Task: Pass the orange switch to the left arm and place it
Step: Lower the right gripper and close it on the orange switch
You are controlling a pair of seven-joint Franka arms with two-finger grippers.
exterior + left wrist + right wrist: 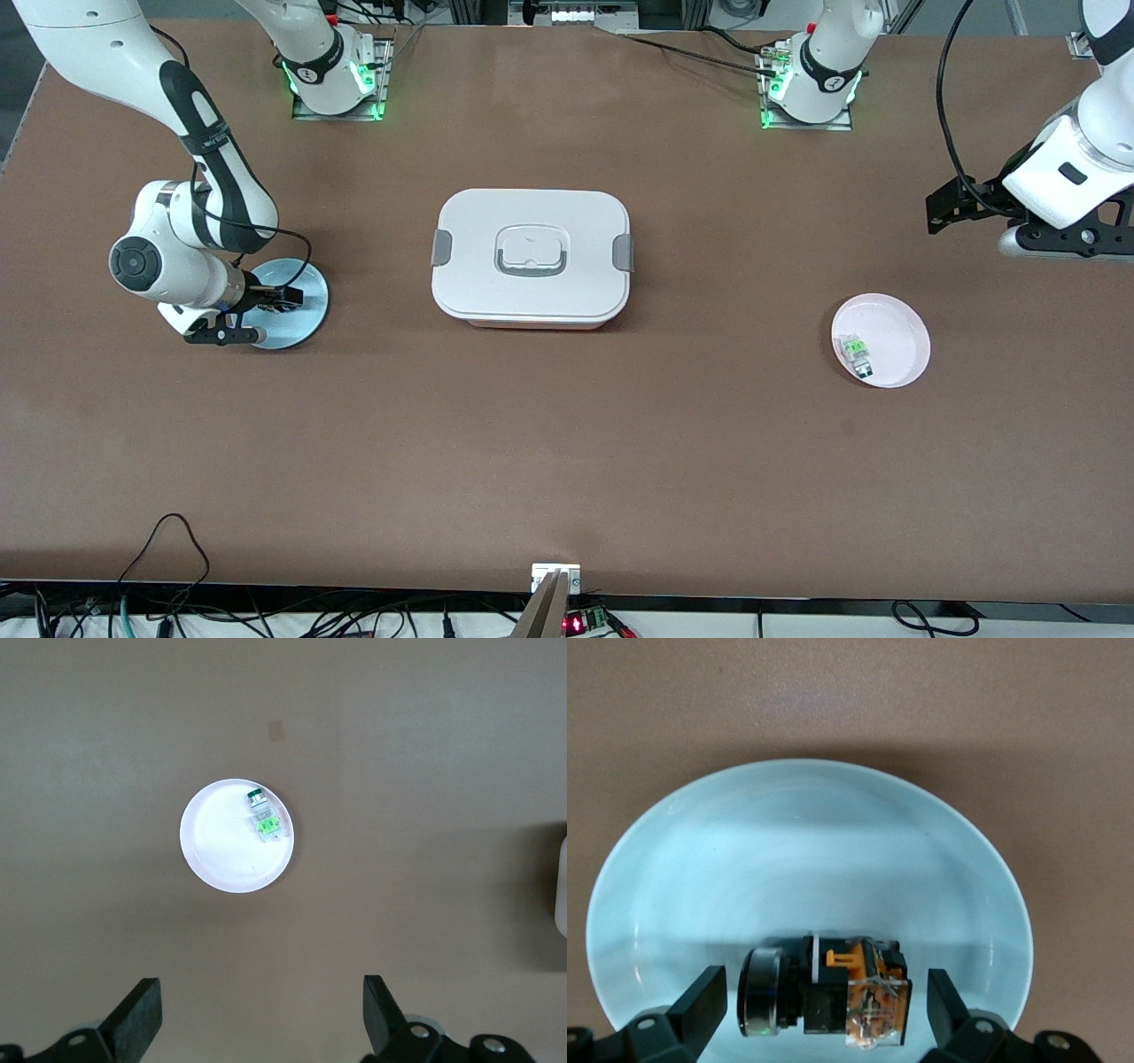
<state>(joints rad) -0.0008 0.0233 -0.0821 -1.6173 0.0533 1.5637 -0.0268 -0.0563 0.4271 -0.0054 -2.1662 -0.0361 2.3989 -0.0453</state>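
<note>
The orange switch (833,992), black and orange with a clear end, lies on its side on a pale blue plate (806,859) at the right arm's end of the table. My right gripper (828,1001) is down at the plate, open, with one finger on each side of the switch and a gap at both. In the front view this gripper (282,298) hides the switch on the blue plate (306,323). My left gripper (941,213) is open and empty, up over the left arm's end of the table. The white box (532,257) stands mid-table between the arms.
A pink plate (897,326) holding a small green-and-clear component (857,352) lies nearer the front camera than my left gripper. It shows in the left wrist view (221,850) with the component (262,818). The box's edge (562,886) shows there too.
</note>
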